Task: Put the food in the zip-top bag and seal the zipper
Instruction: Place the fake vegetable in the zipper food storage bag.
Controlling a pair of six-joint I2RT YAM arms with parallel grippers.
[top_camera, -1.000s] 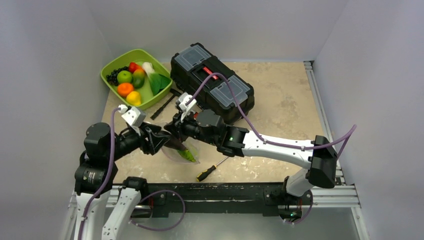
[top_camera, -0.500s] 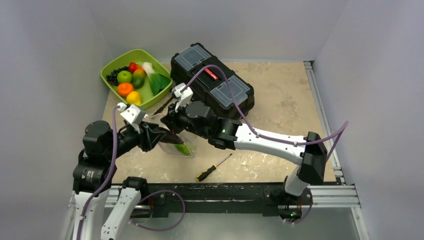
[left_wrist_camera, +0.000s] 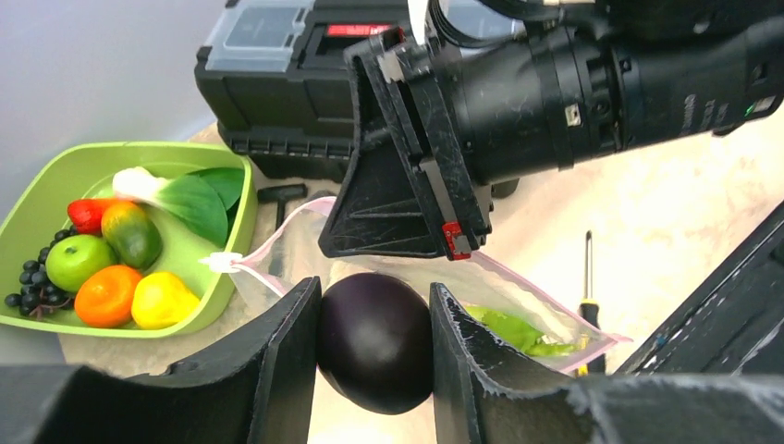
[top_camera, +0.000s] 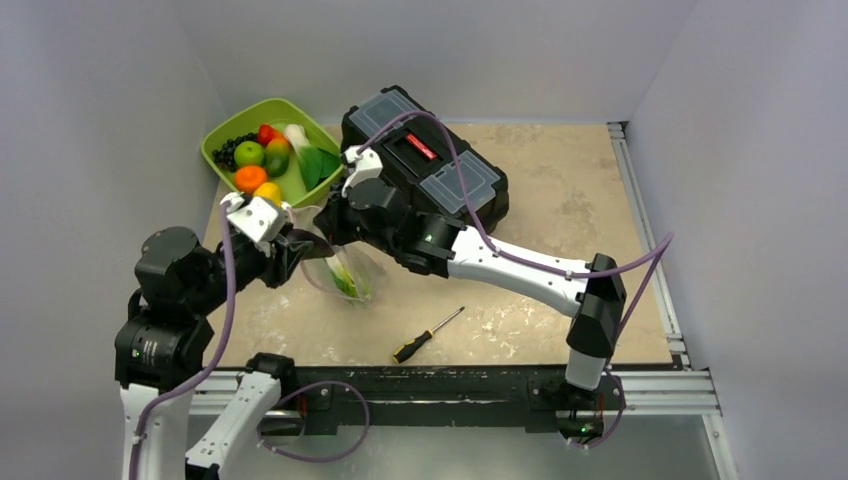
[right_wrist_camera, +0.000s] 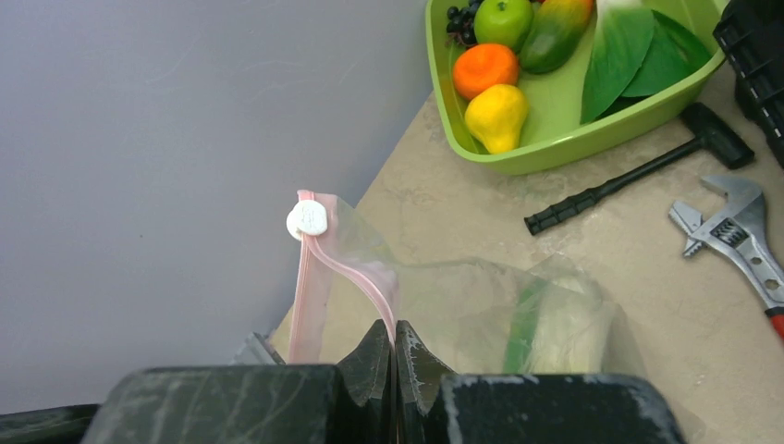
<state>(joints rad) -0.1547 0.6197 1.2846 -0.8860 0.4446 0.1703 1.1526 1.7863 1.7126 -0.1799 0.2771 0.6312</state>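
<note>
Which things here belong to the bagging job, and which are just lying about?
Job: bag, its pink zipper pinched by right gripper, eggplant in left gripper, fruit in green tray.
Lying about: toolbox, screwdriver, wrench, hammer.

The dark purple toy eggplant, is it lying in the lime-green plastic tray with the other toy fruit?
No, the purple eggplant is clamped between the left gripper's black fingers, apart from the lime-green tray.
</note>
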